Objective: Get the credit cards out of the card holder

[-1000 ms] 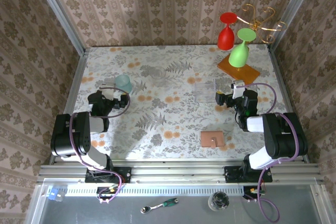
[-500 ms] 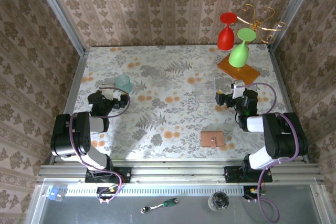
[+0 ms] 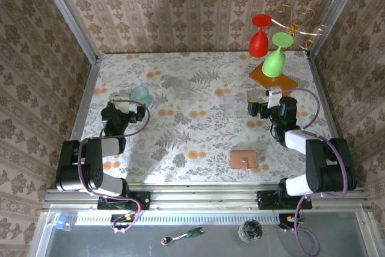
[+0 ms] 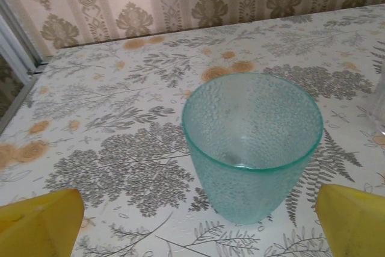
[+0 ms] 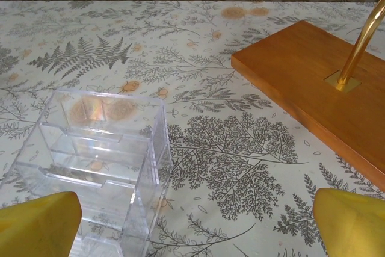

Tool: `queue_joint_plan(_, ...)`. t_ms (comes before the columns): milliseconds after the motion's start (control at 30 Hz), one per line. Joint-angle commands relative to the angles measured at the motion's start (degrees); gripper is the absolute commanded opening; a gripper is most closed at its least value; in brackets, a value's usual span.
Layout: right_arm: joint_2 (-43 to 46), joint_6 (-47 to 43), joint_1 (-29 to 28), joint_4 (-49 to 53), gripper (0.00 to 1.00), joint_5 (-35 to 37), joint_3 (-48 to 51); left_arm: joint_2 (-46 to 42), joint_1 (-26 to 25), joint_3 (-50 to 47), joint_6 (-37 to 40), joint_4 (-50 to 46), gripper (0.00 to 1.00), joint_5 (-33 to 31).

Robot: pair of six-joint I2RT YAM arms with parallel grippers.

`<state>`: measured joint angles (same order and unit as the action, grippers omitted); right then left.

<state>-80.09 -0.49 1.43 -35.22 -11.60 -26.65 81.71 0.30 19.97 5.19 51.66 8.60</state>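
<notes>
The card holder [image 3: 243,159] lies shut on the table near the front edge, its tan-brown outer face up. The credit cards are hidden. My right gripper [image 3: 257,109] hovers well behind the holder, open, with nothing between its yellow fingers [image 5: 37,226]; its midpoint [image 5: 192,227] is over bare tablecloth. My left gripper [image 3: 136,111] is open on the far left of the table, its midpoint [image 4: 192,224] just in front of a teal cup, its yellow fingers [image 4: 40,224] spread wide.
A teal plastic cup [image 4: 251,145] stands right before the left gripper. A clear acrylic organiser [image 5: 90,148] sits left of the right gripper. An orange wooden slab [image 5: 313,82] at the back right bears a gold rack with a red goblet [image 3: 259,39] and a green goblet [image 3: 275,58].
Both arms have risen slightly. The card holder has not moved.
</notes>
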Motion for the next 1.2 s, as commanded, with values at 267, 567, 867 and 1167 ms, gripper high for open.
queue_joint_plan(267, 8.91, 1.87, -3.46, 22.97, 1.0, 6.53, -6.48, -12.17, -0.76, 4.13, -5.08, -19.66, 1.0, -6.93)
queue_joint_plan(567, 12.75, 9.29, -8.37, 37.0, 0.95, 10.45, -10.72, -20.68, -1.09, 10.91, -21.07, -40.6, 1.0, -2.93)
queue_joint_plan(867, 10.14, 16.44, -9.08, 43.38, 0.92, 9.35, -14.41, -23.8, 1.58, 21.43, -28.0, -63.72, 1.0, 9.32)
queue_joint_plan(1167, -1.26, 20.74, -8.99, 43.46, 0.92, 0.53, -22.03, -19.4, 5.94, 32.27, -22.77, -79.07, 1.0, 20.76)
